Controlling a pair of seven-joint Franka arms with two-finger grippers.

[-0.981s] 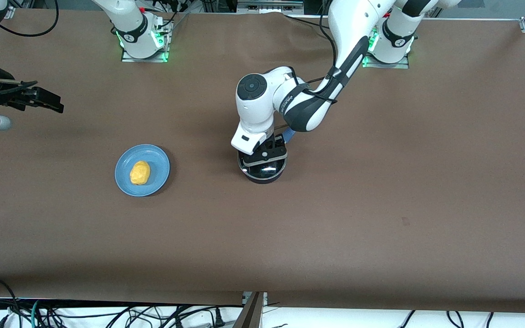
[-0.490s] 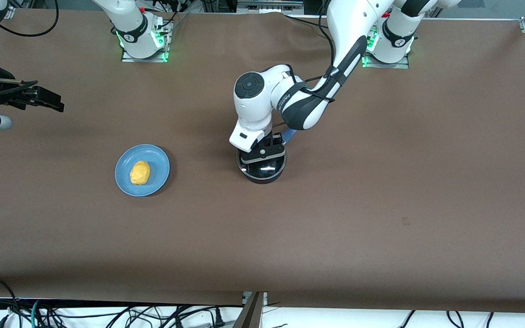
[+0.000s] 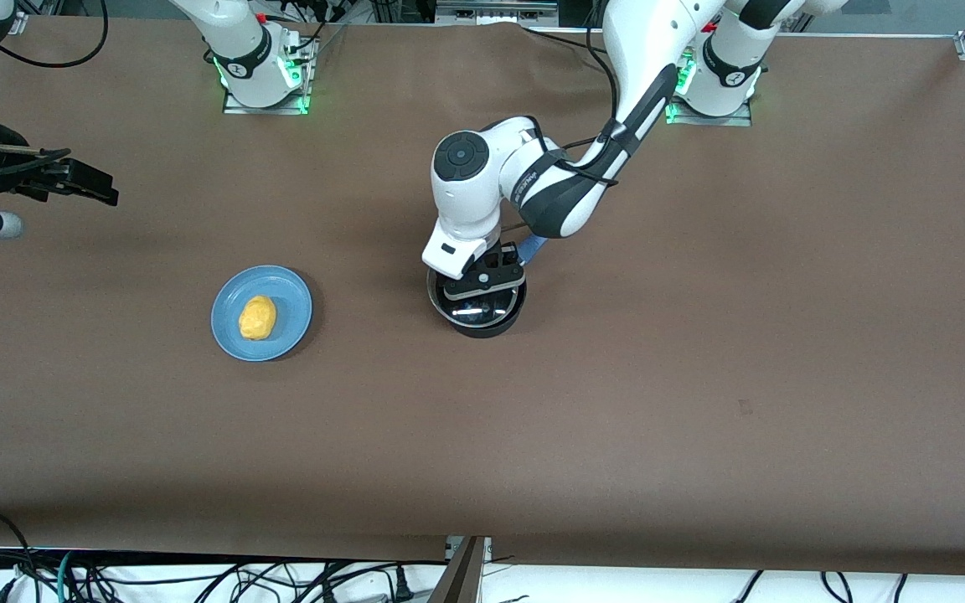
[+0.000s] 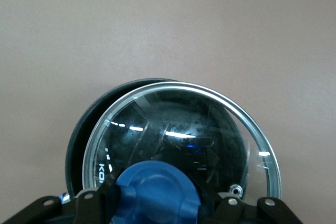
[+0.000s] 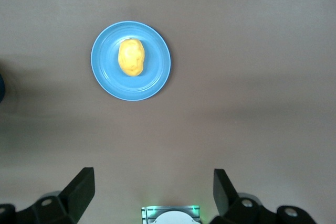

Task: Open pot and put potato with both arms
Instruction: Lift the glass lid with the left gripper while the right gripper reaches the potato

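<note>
The left gripper (image 3: pixel 482 280) clamps the glass lid's blue knob (image 4: pixel 156 192) to uncover the black round pot (image 3: pixel 479 306) mid-table, while the right gripper (image 5: pixel 152 190) waits spread wide high above the lumpy yellow potato (image 3: pixel 257 317).

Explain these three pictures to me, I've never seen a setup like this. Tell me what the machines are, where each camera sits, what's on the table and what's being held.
Two white robot arms stand at a brown table. The wide picture looks down from a high camera facing them. The other two come from cameras on the arms' wrists.

In the middle sits a black pot with a glass lid. The left gripper is shut on the lid's blue knob, and the lid sits shifted off the pot's rim.

Toward the right arm's end of the table lies a yellow potato on a blue plate. The right gripper waits high above the table, open and holding nothing.
</note>
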